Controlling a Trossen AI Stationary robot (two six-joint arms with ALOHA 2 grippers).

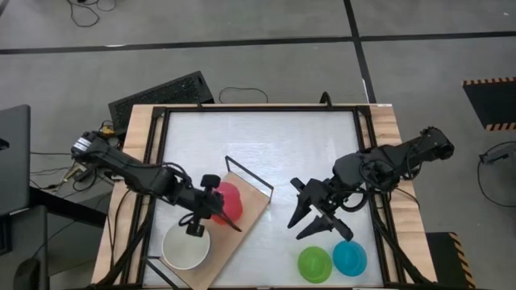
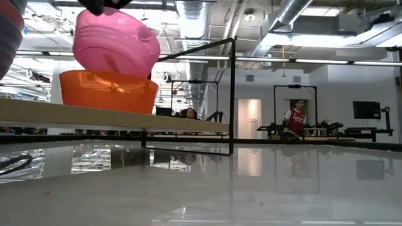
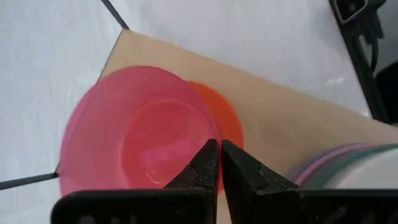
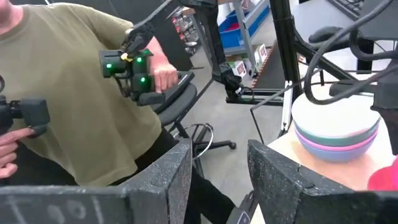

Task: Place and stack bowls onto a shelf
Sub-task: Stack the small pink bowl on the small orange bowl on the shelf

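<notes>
While the white bench carries everything, the leftmost thing on it in the high view is a stack of bowls with a cream-white one on top, sitting at the near end of the shelf, a light-wood board with a thin black wire frame that runs slantwise toward the middle of the bench. The right wrist view shows that stack from the side, with pink and green rims under the white one; how many bowls it has I cannot tell.

Just to the right of it, the left pincer is over the shelf with its fingers pressed together on the rim of the magenta bowl. That bowl hangs tilted above the orange bowl, which rests on the board; from the low view the magenta bowl seems to reach into the orange one, though whether they touch I cannot tell.

Farther right, well apart from the shelf, the right pincer hovers over bare bench with its fingers spread and nothing between them. Beside it, near the front edge, stand the lime green bowl and, touching or almost touching it on the right, the cyan bowl.

A person in an olive shirt stands beyond the bench, seen in the right wrist view.
</notes>
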